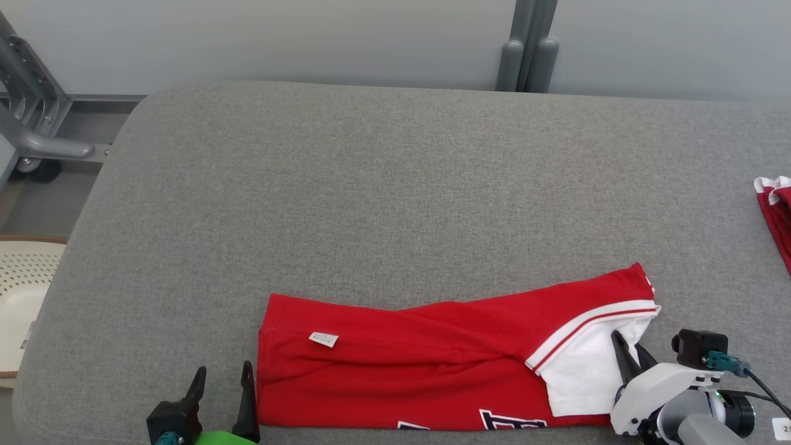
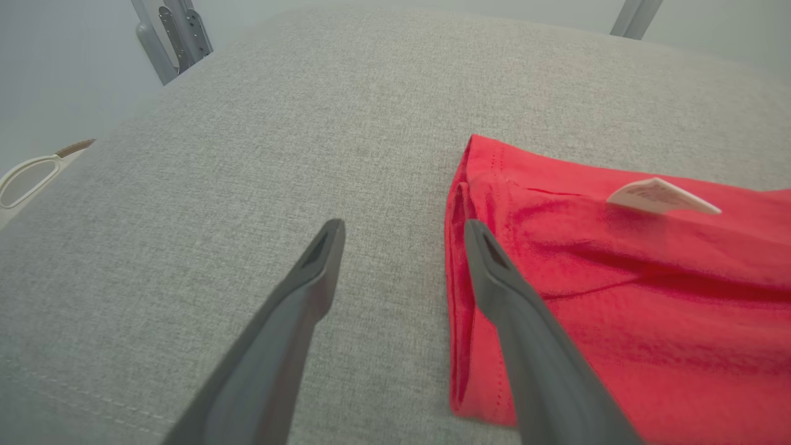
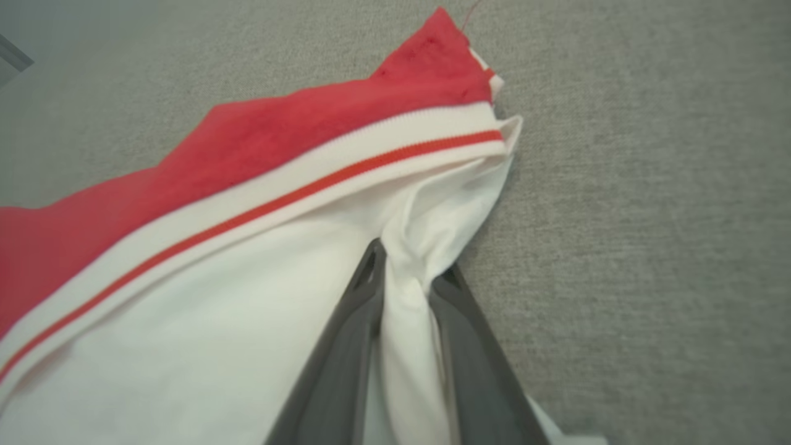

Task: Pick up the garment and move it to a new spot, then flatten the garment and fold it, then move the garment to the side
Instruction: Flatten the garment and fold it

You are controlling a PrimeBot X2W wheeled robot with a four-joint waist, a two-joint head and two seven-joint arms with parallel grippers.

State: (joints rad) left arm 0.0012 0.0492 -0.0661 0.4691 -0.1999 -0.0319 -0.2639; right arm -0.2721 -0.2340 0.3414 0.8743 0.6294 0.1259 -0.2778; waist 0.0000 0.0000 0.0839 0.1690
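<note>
**A:** Right gripper (image 3: 405, 278) has the white sleeve (image 1: 581, 371) of the shirt (image 1: 401, 352) pinched; left gripper (image 2: 401, 235) gapes beside its other end, holding nothing.

**B:** So it's lying along the near edge of the pad (image 1: 371, 185) as a long folded strip. Another fold, then shifting aside, I'd guess?

**A:** Yeah, looks about halfway.

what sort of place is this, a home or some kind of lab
Probably a lab or test room, not a home: a grey padded worktable, a metal frame on casters beside it, bare pale walls.
</note>
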